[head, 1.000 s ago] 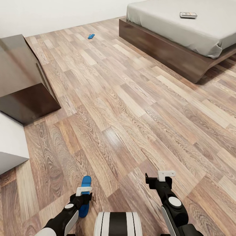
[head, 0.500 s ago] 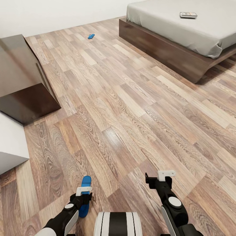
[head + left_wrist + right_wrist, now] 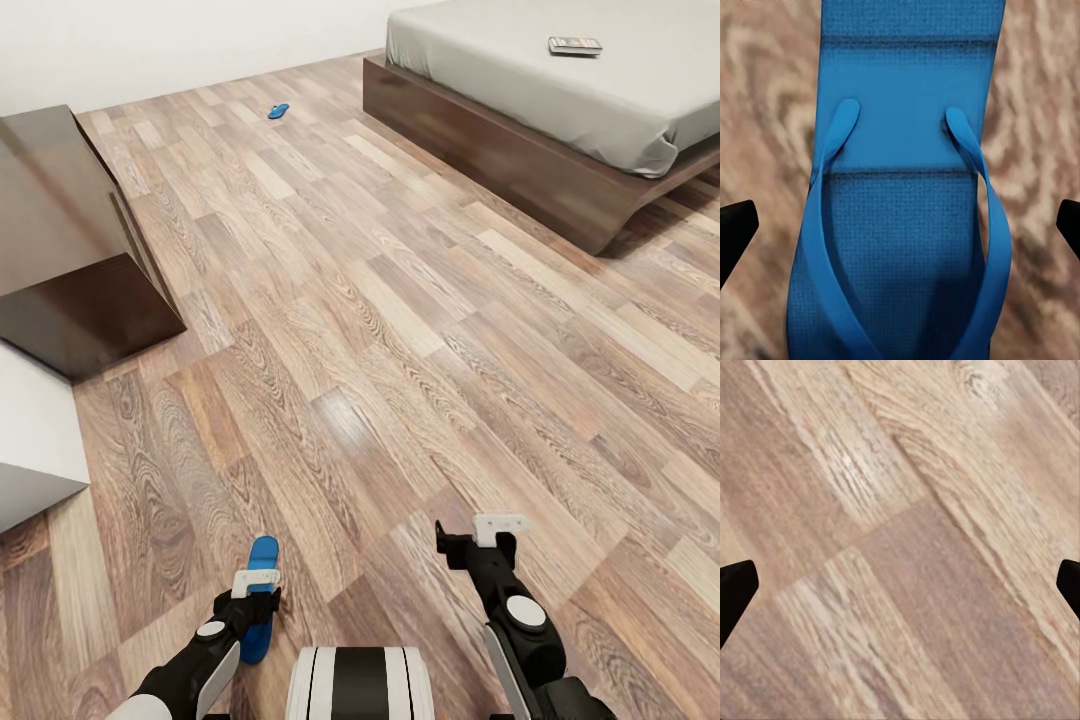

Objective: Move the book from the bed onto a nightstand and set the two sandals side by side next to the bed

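One blue sandal (image 3: 263,555) lies flat on the plank floor just ahead of my base, its two straps (image 3: 832,135) seen from straight above. My left gripper (image 3: 900,232) hangs over it, open, a dark fingertip on each side of the sole and not touching it. The other sandal (image 3: 278,111) lies far off near the back wall. The book (image 3: 575,45) rests on the grey mattress of the bed (image 3: 520,165) at the upper right. My right gripper (image 3: 478,550) is open above bare floor (image 3: 900,540). No nightstand is in view that I can name for certain.
A dark-brown wooden cabinet (image 3: 70,250) stands at the left, with a white block (image 3: 30,450) in front of it. Wide open floor (image 3: 400,330) lies between me and the bed frame's corner (image 3: 600,235).
My right arm has shifted slightly left and forward. The left gripper, both sandals and the book have stayed put.
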Motion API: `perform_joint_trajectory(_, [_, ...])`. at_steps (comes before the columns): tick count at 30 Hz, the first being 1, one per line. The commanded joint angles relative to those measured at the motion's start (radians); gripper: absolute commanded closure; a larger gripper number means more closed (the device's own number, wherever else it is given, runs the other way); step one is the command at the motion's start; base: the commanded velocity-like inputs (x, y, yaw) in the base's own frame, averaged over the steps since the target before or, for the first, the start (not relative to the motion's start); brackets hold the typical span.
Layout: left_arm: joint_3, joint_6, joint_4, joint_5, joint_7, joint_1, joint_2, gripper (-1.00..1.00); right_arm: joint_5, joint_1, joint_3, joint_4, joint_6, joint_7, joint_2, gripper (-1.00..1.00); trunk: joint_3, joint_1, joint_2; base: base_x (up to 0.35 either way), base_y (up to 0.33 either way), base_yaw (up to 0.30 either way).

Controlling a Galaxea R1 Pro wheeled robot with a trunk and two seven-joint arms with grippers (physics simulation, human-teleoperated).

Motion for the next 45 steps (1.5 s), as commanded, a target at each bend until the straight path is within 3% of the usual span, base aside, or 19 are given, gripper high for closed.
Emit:
perform_joint_trajectory(1, [-0.009, -0.003, 0.000, 0.010, 0.007, 0.000, 0.001, -1.00, 0.000, -0.007, 0.007, -0.001, 0.005, -0.006, 0.001, -1.00, -0.001, 0.000, 0.000, 0.000, 0.000, 0.000])
perform_joint_trajectory(19, [-0.009, -0.003, -0.002, 0.011, 0.009, -0.001, 0.001, -1.00, 0.001, -0.121, 0.067, -0.001, 0.007, -0.013, 0.008, -1.00, -0.001, 0.000, 0.000, 0.000, 0.000, 0.000])
perform_joint_trajectory(25, [-0.009, -0.003, -0.002, 0.011, 0.009, -0.001, 0.001, -1.00, 0.001, -0.153, 0.071, -0.001, 0.007, -0.013, 0.013, -1.00, -0.024, 0.003, -0.002, 0.000, 0.000, 0.000])
perform_joint_trajectory(45, [-0.009, -0.003, -0.004, 0.011, 0.008, -0.001, 0.001, -1.00, 0.001, -0.178, 0.074, -0.001, 0.014, -0.014, 0.027, -1.00, -0.028, 0.003, -0.002, 0.000, 0.000, 0.000])
